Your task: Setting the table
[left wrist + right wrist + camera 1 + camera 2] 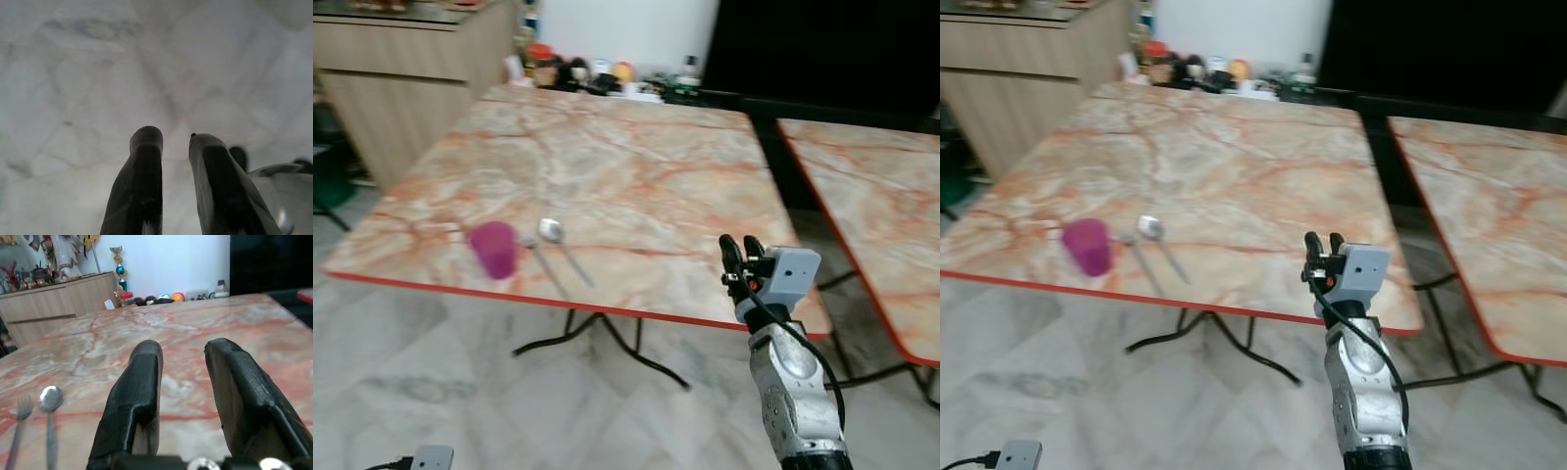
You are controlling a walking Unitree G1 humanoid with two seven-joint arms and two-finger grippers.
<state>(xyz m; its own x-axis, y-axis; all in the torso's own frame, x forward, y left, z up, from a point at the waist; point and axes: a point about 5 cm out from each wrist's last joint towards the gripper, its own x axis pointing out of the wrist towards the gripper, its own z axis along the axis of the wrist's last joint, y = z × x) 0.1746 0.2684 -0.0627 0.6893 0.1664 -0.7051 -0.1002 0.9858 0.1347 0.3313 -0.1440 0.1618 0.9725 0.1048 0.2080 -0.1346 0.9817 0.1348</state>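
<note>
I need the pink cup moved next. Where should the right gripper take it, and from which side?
Grip the pink cup around its side wall, midway up, coming level from the table's near edge. It stands upright close to that edge, with the fork just to its right, so a straight approach avoids the cutlery.

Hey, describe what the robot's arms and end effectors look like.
The right arm is a silver metal shell with a black cable looping along it and a grey box-shaped camera housing near the wrist. The right end effector has two long black fingers with rounded tips and a small orange-red detail at the base. The left end effector has matching black fingers.
</note>
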